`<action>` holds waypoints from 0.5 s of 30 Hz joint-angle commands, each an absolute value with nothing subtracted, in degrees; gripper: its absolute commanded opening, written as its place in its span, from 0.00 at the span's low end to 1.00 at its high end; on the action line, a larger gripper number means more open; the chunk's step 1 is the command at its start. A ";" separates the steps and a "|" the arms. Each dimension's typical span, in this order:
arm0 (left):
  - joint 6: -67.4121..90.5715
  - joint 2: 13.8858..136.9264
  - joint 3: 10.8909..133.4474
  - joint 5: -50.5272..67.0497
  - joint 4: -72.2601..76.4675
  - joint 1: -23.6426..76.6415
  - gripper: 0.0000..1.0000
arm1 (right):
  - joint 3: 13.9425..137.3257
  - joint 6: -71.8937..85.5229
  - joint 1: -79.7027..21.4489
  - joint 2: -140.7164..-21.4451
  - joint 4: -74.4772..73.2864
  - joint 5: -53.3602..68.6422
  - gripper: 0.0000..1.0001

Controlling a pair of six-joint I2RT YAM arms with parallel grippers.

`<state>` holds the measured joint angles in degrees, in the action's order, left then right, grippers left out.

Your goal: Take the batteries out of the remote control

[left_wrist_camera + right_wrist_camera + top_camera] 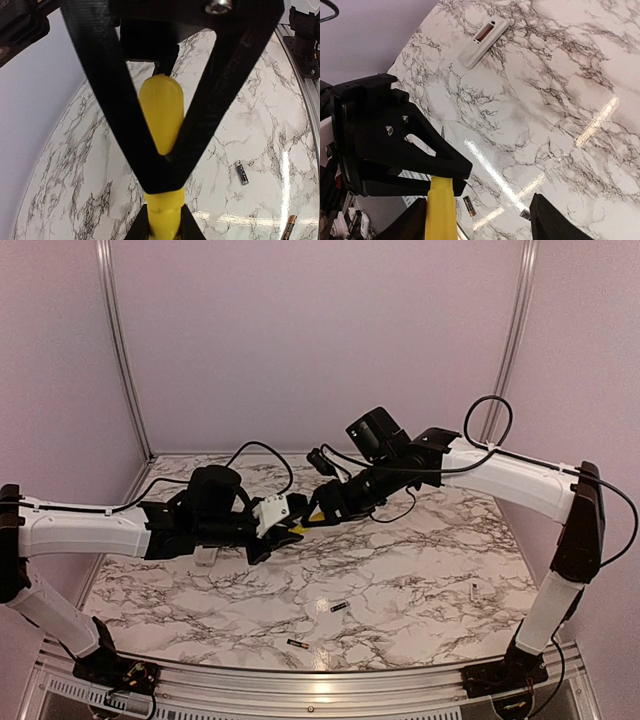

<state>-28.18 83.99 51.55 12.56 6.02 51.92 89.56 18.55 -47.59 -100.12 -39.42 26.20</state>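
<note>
Black left gripper [161,174]: closed on the yellow screwdriver handle [161,112], its fingertips pinching it. The handle's rounded end lies away from the palm. It is held above the counter [430,540], left of centre.

Right gripper [320,514]: jaws standing apart, one on each side of the same yellow handle. In the right wrist view the handle runs just beside one finger [415,226] and well clear of the other. Contact with the near finger cannot be told. It is nose to nose with the left gripper over the middle of the counter.

Counter: white marble pattern with dark veining.

Remote control [483,40]: flat white bar lying on the counter near its left edge, recessed face up. In the top view it is mostly hidden below the left arm. Neither gripper touches it.

Batteries [338,607]: two thin dark cylinders lying loose on the counter, toward its near edge and about mid-width. The second [297,644] is closer to that edge and slightly left. They lie apart from each other and well apart from the remote control.

Pale speck [473,592]: on the counter toward its right edge, too small to identify.
</note>
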 commanded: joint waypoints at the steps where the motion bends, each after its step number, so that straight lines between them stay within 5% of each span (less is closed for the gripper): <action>1: -21.65 78.69 47.80 8.86 5.59 52.13 0.00 | 91.49 20.70 -46.12 -96.66 -38.97 17.74 0.79; 7: -13.21 73.54 44.10 2.32 3.26 51.72 0.00 | 89.24 23.85 -41.66 -92.21 -38.14 9.30 0.97; 15: -7.54 72.40 46.11 -5.51 -4.90 42.57 0.00 | 85.73 25.75 -37.20 -89.08 -37.76 6.82 0.98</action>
<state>-12.05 72.73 43.75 -0.01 2.28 48.21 86.85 24.08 -38.09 -89.58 -37.95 9.87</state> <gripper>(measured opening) 0.154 0.985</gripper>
